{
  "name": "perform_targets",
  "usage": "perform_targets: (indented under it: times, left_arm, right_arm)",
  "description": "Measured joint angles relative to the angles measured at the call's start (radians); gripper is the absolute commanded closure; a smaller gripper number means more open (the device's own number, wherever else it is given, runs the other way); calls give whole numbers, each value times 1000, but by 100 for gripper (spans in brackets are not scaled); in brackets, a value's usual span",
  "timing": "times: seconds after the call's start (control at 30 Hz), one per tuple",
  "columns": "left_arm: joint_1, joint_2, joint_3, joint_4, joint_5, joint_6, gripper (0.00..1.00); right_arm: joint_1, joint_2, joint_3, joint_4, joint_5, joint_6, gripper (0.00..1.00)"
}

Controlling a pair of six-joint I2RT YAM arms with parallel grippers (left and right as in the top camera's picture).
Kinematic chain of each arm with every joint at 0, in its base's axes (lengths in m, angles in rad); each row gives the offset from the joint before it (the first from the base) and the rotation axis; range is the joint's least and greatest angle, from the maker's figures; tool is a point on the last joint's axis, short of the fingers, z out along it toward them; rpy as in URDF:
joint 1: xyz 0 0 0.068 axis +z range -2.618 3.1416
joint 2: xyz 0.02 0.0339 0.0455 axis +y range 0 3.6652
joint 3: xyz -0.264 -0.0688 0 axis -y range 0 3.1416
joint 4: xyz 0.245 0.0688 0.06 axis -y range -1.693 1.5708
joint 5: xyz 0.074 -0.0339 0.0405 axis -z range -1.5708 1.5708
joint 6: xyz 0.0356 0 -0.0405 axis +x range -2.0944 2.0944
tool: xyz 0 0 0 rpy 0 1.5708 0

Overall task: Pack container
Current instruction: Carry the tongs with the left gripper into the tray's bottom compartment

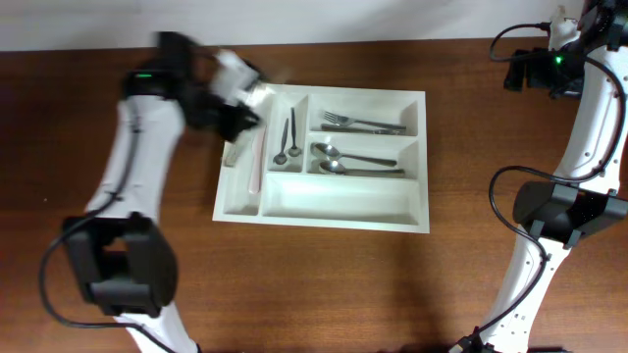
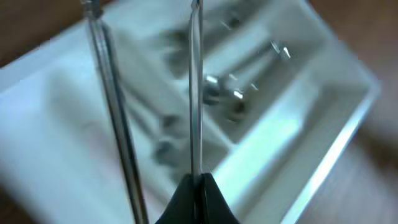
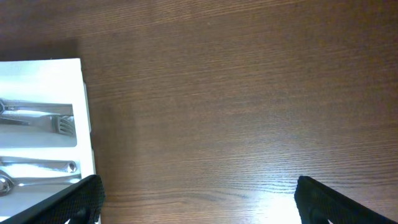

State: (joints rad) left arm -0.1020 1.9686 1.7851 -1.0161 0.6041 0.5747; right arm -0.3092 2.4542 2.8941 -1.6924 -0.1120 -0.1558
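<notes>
The left gripper (image 2: 197,190), blurred at the left far corner of the container (image 1: 334,199), has its black jaws pinched shut on a thin steel handle (image 2: 196,93); a second steel rod (image 2: 115,118) runs just beside it. The container, a smooth white plastic rectangle with rounded rims, lies mid-desk (image 1: 392,284) on dark grained wood. Its leftmost narrow slot holds a pale stick (image 1: 254,162), the next one two small dark spoons (image 1: 287,137). To their right lie shiny forks (image 1: 363,124) in the far long slot and glossy spoons (image 1: 355,159) in the middle one. The right gripper (image 3: 200,202) hovers over bare wood beside the container's right edge, its jaws spread wide.
</notes>
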Motion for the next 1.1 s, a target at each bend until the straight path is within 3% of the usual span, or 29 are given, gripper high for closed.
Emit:
perform_targets:
  times: [0.23,0.37,1.1]
  left_arm:
    - [-381,0,0,-47,-269,259,98]
    - [-490,1,0,-57,-349,330,98]
    - [-524,137,0,-183,-411,376,98]
  right_arm:
    - [0,0,0,0,0,0,1]
    - [0,0,0,0,0,-1,1]
    - [0,0,0,0,0,0,1]
